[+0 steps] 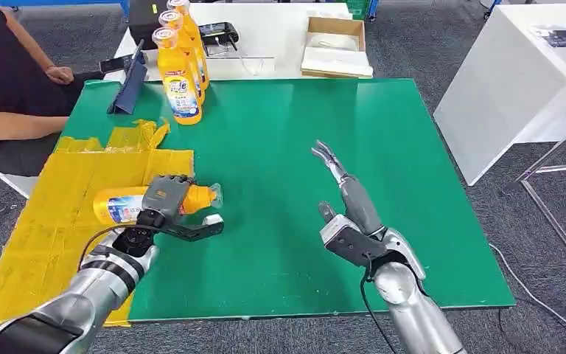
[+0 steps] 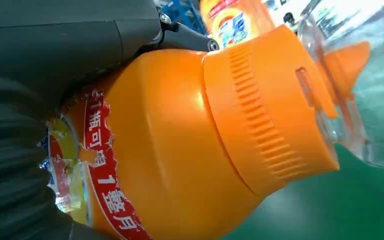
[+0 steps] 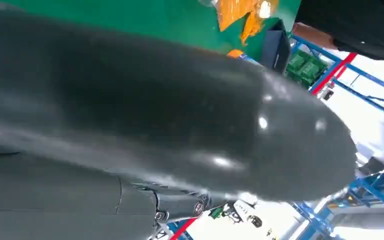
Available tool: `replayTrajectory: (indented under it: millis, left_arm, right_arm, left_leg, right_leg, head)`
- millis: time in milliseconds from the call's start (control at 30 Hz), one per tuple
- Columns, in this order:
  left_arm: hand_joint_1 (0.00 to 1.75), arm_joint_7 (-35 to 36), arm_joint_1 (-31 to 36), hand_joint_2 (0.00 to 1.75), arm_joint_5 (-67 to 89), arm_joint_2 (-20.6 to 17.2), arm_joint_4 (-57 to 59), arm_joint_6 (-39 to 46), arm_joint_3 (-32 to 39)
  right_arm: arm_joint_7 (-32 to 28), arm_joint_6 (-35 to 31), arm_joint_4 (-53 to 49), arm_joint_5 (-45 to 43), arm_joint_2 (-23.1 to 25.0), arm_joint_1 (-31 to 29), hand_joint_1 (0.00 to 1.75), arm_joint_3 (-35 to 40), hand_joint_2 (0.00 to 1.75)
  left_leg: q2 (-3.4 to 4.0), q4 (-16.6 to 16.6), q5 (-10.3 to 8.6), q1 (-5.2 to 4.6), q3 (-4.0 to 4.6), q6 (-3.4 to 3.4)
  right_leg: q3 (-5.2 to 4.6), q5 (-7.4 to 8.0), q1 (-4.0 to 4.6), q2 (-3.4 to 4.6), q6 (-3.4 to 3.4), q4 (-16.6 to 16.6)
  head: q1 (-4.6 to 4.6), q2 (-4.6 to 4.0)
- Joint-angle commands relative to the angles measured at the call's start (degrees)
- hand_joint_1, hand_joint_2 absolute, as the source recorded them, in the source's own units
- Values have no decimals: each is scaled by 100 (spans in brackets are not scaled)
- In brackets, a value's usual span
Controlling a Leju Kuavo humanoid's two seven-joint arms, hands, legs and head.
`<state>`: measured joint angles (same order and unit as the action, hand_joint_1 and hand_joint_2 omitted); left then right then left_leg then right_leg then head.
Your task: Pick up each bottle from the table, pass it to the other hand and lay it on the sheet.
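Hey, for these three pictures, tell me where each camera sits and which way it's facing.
Head view: high on the body, facing forward and down at the green table top; both silver arms show.
Left wrist view: behind the left robot hand, close on the orange plastic bottle it grips.
Right wrist view: behind the right robot hand, fingers apart.
Head and left wrist views share that bottle.
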<state>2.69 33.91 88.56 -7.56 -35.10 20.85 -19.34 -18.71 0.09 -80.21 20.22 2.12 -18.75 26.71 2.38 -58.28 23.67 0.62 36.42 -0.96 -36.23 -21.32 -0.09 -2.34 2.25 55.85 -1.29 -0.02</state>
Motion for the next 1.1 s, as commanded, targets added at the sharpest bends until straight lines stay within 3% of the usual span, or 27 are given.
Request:
replayTrajectory:
  millis: [33,133,167,200,333,533,567,667,800,967,1000,1100]
  left_arm:
    - [175,-45,245,175,33,-124,907,-159,-30]
    - [175,-308,295,175,-115,-198,994,-361,109]
    - [145,-442,291,175,-216,-201,980,-351,167]
    - [0,-721,217,175,-418,-187,887,-178,295]
    - [0,-1510,51,175,-1014,-199,591,-363,474]
    - [0,-1594,-20,175,-1101,-249,431,-412,466]
    - [0,-1621,-34,0,-1152,-243,390,-413,470]
    - [0,-2256,-261,0,-1731,-317,-79,-330,579]
    - [0,-2622,-1031,0,-2552,-388,-1603,-401,793]
    - [0,-3073,-1570,0,-3523,-193,-2812,-347,1240]
    - [0,-3579,-1668,0,-4510,134,-3288,-539,1690]
    - [0,-3459,-1688,0,-4474,144,-3457,-631,1678]
  right_arm:
    - [1,18,315,-22,-70,-243,0,168,0]
    - [1,17,369,-22,-43,-267,0,196,0]
    - [1,19,386,-21,-41,-274,0,204,0]
    - [-1,24,422,-9,-59,-288,0,230,0]
    - [3,5,462,29,-99,-280,0,222,0]
    - [2,5,483,29,-106,-284,0,200,0]
    - [1,4,477,29,-99,-286,0,195,0]
    - [-18,-3,468,34,-118,-283,0,193,0]
    - [-47,-54,459,49,-68,-298,0,185,0]
    - [-47,-200,425,113,60,-285,0,178,0]
    - [-55,-308,396,137,118,-227,0,132,0]
    - [-55,-312,386,142,120,-215,0,139,0]
  left_leg:
    - [-1,8,8,-4,-33,3]
    - [4,10,13,-5,-48,5]
    - [7,8,7,-3,-34,4]
    - [5,9,10,-4,-43,5]
    - [5,9,4,-4,-34,5]
    - [-6,22,16,-10,-80,12]
    - [-1,10,4,-5,-40,8]
    - [0,17,13,-8,-67,11]
    - [3,13,12,-7,-55,11]
    - [-2,4,10,-5,-38,8]
    - [-1,0,6,0,-24,10]
    - [-6,0,2,1,-10,12]
  right_leg:
    - [23,-7,-8,28,-5,2]
    - [30,-9,-12,42,-7,9]
    - [20,-3,-7,34,-5,9]
    - [28,-7,-9,38,-7,11]
    - [19,-3,-7,27,-4,13]
    - [52,-24,-20,53,-17,21]
    - [23,-10,-9,28,-11,21]
    - [42,-17,-16,48,-15,21]
    - [31,-16,-13,43,-14,22]
    - [16,-18,-10,31,-15,27]
    - [4,-15,-3,23,-16,26]
    - [-9,-14,-1,10,-17,25]
  head:
    - [0,0]
    - [0,0]
    - [0,0]
    - [-2,0]
    - [-2,0]
    - [0,0]
    - [-2,0]
    - [0,0]
    - [-2,0]
    - [0,0]
    - [0,0]
    - [0,0]
